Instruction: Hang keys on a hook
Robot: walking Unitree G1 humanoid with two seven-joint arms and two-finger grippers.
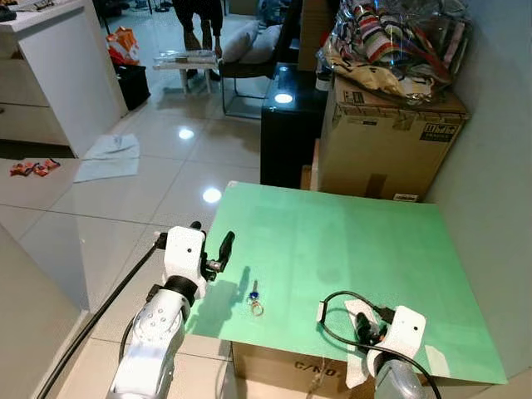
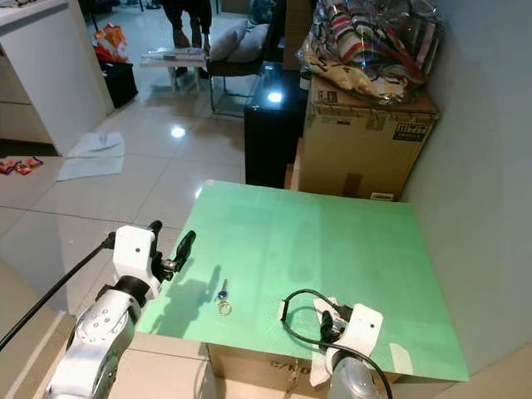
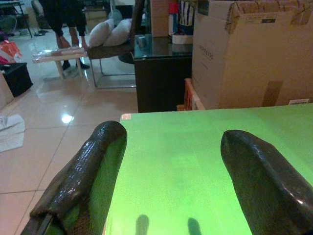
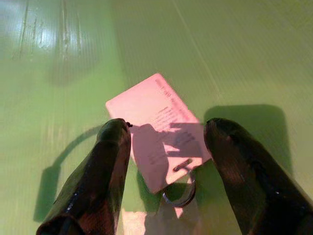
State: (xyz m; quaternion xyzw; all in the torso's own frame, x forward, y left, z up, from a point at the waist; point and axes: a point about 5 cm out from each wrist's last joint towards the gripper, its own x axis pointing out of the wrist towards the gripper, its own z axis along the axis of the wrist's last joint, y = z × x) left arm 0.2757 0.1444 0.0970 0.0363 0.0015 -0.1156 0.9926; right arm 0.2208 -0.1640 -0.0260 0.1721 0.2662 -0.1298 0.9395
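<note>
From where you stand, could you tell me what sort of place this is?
Probably a lived-in home's living area, used partly for storage: glossy white tiled floor, a low bench with pale cushions, and a brown cardboard box topped with bagged goods behind the green-covered table.

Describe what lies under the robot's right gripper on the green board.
Below the open right gripper a pale card with a metal hook lies flat on the green board. The fingers' shadow covers part of its print, which is unreadable.
</note>
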